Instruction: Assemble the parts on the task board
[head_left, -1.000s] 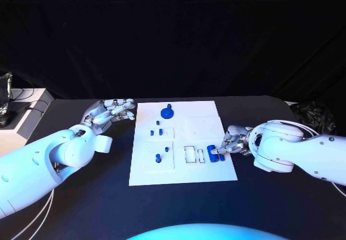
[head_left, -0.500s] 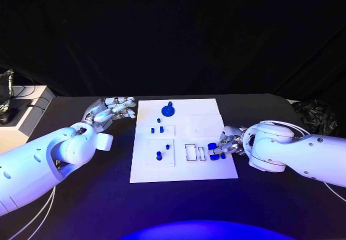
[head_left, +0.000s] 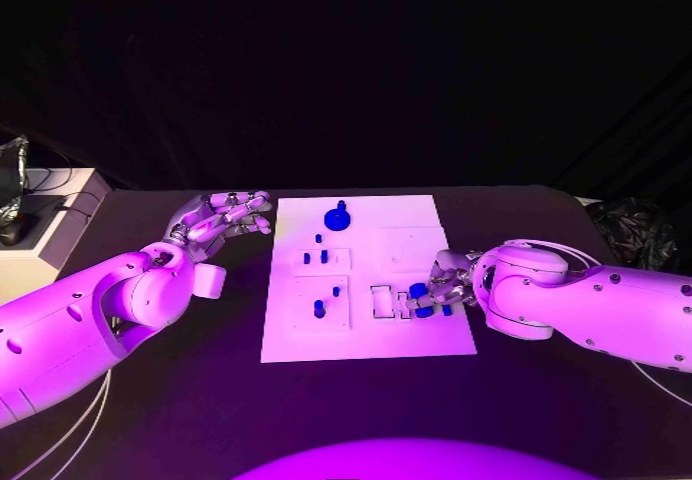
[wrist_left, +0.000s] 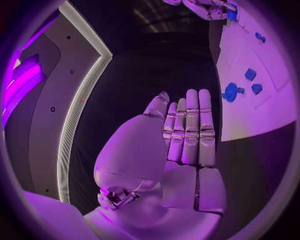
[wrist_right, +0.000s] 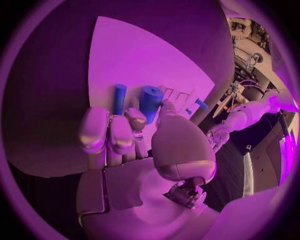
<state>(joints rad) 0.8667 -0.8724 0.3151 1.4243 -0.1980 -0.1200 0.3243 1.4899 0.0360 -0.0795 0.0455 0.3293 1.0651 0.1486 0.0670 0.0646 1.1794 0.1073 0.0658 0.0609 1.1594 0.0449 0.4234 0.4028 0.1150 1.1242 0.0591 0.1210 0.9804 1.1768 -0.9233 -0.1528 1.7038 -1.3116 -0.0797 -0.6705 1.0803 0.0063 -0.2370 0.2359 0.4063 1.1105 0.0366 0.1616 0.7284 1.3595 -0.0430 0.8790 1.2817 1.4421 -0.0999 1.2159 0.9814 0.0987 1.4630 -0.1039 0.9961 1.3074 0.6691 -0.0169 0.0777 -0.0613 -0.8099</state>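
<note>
- Fingers (wrist_right: 139, 119) of the right hand (head_left: 447, 285) curl around a thick blue cylindrical part (wrist_right: 150, 101), pinching it against the thumb; the part stands just above the white rectangular task board (head_left: 378, 340), near its right edge.
- Just beside that held cylinder, a thinner blue rod-shaped part (wrist_right: 119, 98) lies on the board, next to the fingertips; whether they touch it cannot be told.
- Left hand (head_left: 216, 222) hovers beside the board's upper left corner, off the plate, over the black table (head_left: 173, 400). Its fingers (wrist_left: 190, 125) lie straight and pressed together side by side, holding nothing.
- Board recesses: two small outlined rectangular slots (head_left: 382, 302) sit left of the right hand; their contents cannot be told.
- A round blue knob-like part (head_left: 338, 218) stands near the board's far edge.
- Small blue pegs (head_left: 313, 257) stand in the raised square section at upper left, and further blue pegs (head_left: 320, 312) stand in the square section below it.
</note>
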